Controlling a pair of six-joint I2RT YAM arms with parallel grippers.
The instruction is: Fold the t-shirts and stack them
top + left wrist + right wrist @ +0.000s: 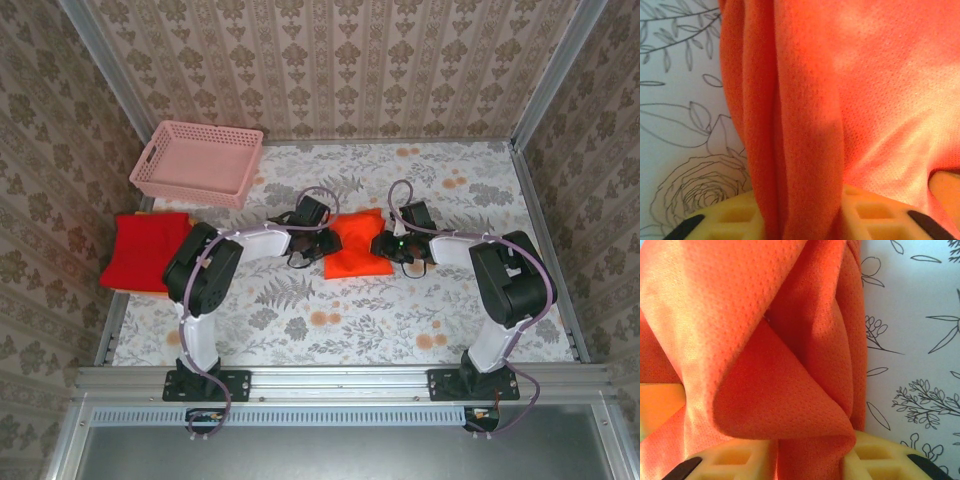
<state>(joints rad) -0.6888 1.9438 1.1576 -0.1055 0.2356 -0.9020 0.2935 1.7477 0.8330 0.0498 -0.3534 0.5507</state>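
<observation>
The bright orange t-shirt (358,245) lies folded into a small bundle at the middle of the table. My left gripper (322,243) is at its left edge and my right gripper (385,247) at its right edge. In the left wrist view a thick fold of the orange cloth (805,125) fills the gap between the yellow fingers (727,215), so the left gripper (800,215) is shut on it. In the right wrist view a rolled fold of the orange cloth (765,365) is pinched the same way by the right gripper (810,457). The deeper red t-shirt (145,250) lies folded at the table's left edge.
A pink lattice basket (197,160) stands at the back left, just behind the red shirt. The flower-patterned table (330,320) is bare in front of the orange shirt. Papered walls close in the left, back and right sides.
</observation>
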